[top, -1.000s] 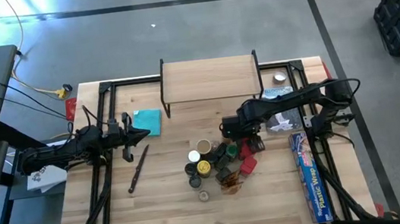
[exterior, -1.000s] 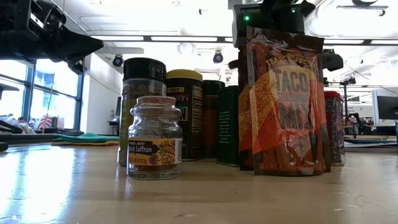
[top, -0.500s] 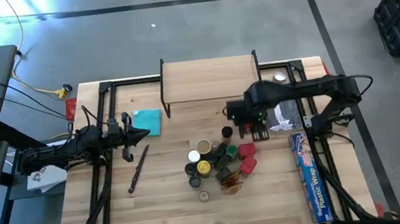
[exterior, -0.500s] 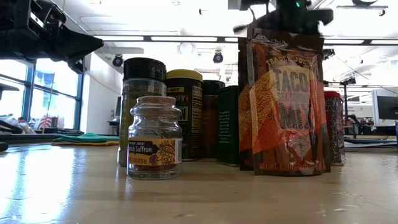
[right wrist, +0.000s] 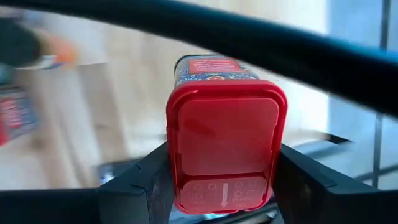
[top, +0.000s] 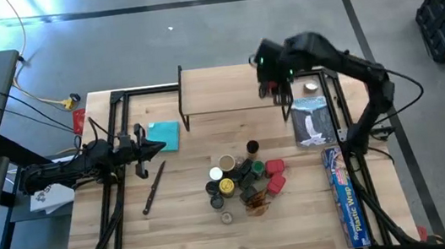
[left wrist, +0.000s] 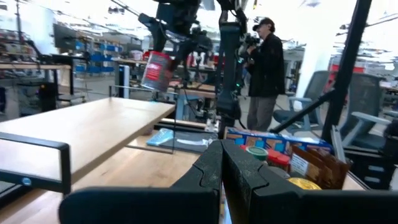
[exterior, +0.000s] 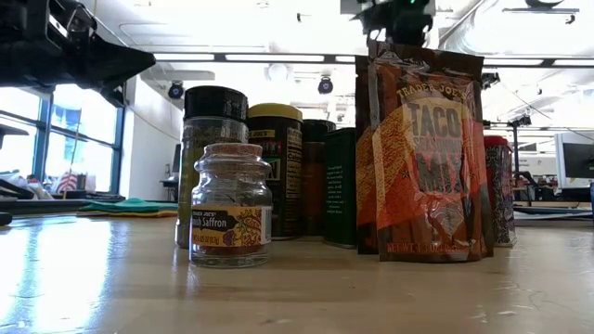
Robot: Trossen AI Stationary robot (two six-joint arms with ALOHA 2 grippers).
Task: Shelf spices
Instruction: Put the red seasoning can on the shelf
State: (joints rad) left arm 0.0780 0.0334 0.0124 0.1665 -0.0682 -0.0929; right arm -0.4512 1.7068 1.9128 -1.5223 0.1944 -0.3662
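Note:
The shelf (top: 231,88) stands at the table's far edge. My right gripper (top: 273,87) hangs above its right end, shut on a small red spice box (right wrist: 225,140) with a red flip lid; the left wrist view shows the same box (left wrist: 155,70) in the air over the shelf top (left wrist: 81,130). The other spices (top: 242,181) stand clustered mid-table; among them are a saffron jar (exterior: 230,218) and a taco-mix packet (exterior: 427,158). My left gripper (top: 157,149) waits shut at the table's left, its fingers (left wrist: 222,168) together and touching nothing. My right gripper pinches the red box between its two fingers, one on each of two opposite sides just below the lid (right wrist: 174,168). The fingers come from above, pointing steeply down. The box hangs clear above the shelf, lid end toward the wrist, slightly tilted.
A long blue plastic-wrap box (top: 343,203) lies along the table's right edge, with a dark flat packet (top: 314,122) beyond it. A teal cloth (top: 164,134) and a dark knife (top: 154,188) lie on the left. A person (left wrist: 267,62) stands beyond the table.
My right gripper has risen from beside the spice cluster and swung toward the table's far edge, carrying the red box up until it hangs over the shelf's right end. It has also turned at the wrist on the way.

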